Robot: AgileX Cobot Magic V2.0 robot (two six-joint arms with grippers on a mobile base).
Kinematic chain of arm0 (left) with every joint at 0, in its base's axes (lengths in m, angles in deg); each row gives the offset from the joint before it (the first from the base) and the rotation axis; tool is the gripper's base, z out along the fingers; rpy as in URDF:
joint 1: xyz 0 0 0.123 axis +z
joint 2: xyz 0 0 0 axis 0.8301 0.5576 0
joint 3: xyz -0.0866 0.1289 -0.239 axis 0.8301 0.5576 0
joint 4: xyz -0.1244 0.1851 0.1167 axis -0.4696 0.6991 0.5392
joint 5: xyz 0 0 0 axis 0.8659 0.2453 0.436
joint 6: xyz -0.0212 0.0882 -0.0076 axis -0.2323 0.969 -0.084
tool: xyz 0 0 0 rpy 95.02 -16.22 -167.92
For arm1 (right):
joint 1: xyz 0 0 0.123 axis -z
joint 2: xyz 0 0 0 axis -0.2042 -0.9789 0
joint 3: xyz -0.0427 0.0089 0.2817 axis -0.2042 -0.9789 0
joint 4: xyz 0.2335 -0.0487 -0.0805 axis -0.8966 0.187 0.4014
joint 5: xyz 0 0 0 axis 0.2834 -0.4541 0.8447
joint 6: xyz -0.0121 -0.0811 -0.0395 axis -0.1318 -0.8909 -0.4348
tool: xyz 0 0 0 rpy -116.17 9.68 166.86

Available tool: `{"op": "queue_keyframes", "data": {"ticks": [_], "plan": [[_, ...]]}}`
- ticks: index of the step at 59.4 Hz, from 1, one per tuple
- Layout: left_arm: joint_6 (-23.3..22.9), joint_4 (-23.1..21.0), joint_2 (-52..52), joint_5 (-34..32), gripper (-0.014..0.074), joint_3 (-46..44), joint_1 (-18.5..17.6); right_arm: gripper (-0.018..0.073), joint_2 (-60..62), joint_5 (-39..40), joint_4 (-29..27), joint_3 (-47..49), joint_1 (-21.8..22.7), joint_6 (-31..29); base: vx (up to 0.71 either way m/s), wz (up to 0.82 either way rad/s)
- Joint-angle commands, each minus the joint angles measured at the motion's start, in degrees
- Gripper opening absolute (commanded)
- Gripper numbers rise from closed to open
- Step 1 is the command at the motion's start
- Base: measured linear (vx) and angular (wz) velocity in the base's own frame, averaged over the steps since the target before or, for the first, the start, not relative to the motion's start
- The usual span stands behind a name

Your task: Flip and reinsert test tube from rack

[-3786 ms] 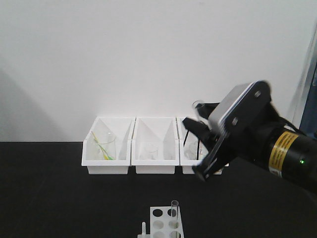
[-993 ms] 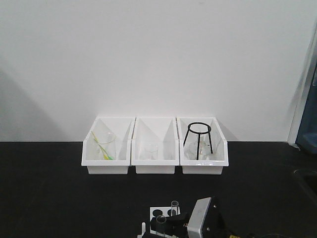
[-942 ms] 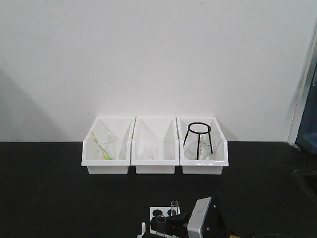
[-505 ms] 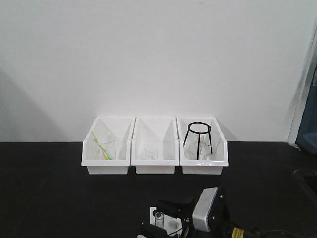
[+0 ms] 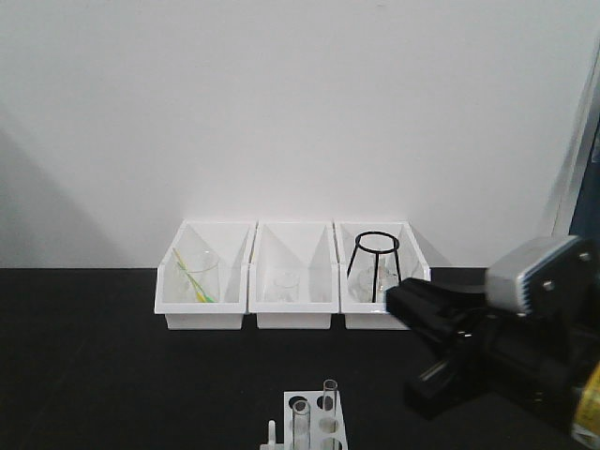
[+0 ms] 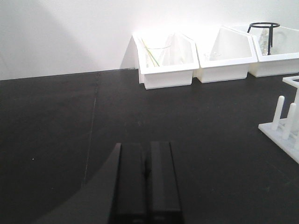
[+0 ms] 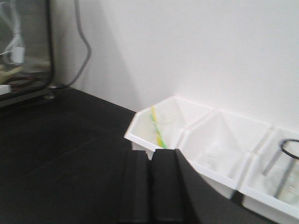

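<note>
- Two test tubes [image 5: 302, 424] stand upright in the rack [image 5: 313, 422] at the near edge of the black bench [image 5: 112, 366].
- Right hand [image 7: 150, 186], clenched and empty, hangs right of the rack.
- Left hand [image 6: 145, 184], clenched, sits low at the near left.
- Three white bins [image 5: 292, 277] line the far wall.

A plain white wall [image 5: 300, 103] stands behind a black matte bench [image 5: 94, 366]. A soft grey shadow lies on the wall at the left side. At the right edge a pale vertical strip [image 5: 574, 169] runs down. In the right wrist view, a dark framed panel [image 7: 25, 44] and a grey cable [image 7: 80, 42] stand against the wall.
</note>
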Motion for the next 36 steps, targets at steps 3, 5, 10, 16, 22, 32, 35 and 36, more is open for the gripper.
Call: {"op": "queue_keyframes", "data": {"ticks": [3,5,10,16,22,32,35,36], "plan": [[-0.5,-0.3,-0.4,-4.6,-0.0006,-0.2,0.0,-0.0011,10.7,-10.4,5.4,-1.8,0.4,7.1,0.0,0.0],[-0.5,-0.3,-0.4,-4.6,-0.0006,-0.2,0.0,-0.0011,13.3,-12.1,7.2,-3.2,0.4,7.4,0.0,0.0],[-0.5,-0.3,-0.4,-4.6,-0.0006,-0.2,0.0,-0.001,17.6,-15.5,10.7,-5.5,0.4,7.3,0.0,0.0],[-0.5,-0.3,-0.4,-4.6,-0.0006,-0.2,0.0,-0.001,21.7,-18.4,13.2,-7.4,0.4,7.4,0.0,0.0],[-0.5,-0.3,-0.4,-4.6,-0.0006,-0.2,0.0,-0.001,24.0,-19.8,13.9,-8.0,0.4,7.4,0.0,0.0],[-0.5,-0.3,-0.4,-4.6,-0.0006,-0.2,0.0,-0.001,25.0,-19.8,13.9,-8.2,0.4,7.4,0.0,0.0],[-0.5,-0.3,-0.4,-4.6,-0.0006,-0.2,0.0,-0.001,25.0,-19.8,13.9,-8.2,0.4,7.4,0.0,0.0],[-0.5,-0.3,-0.4,-4.6,-0.0006,-0.2,0.0,-0.001,24.9,-19.7,13.9,-8.2,0.4,7.4,0.0,0.0]]}}
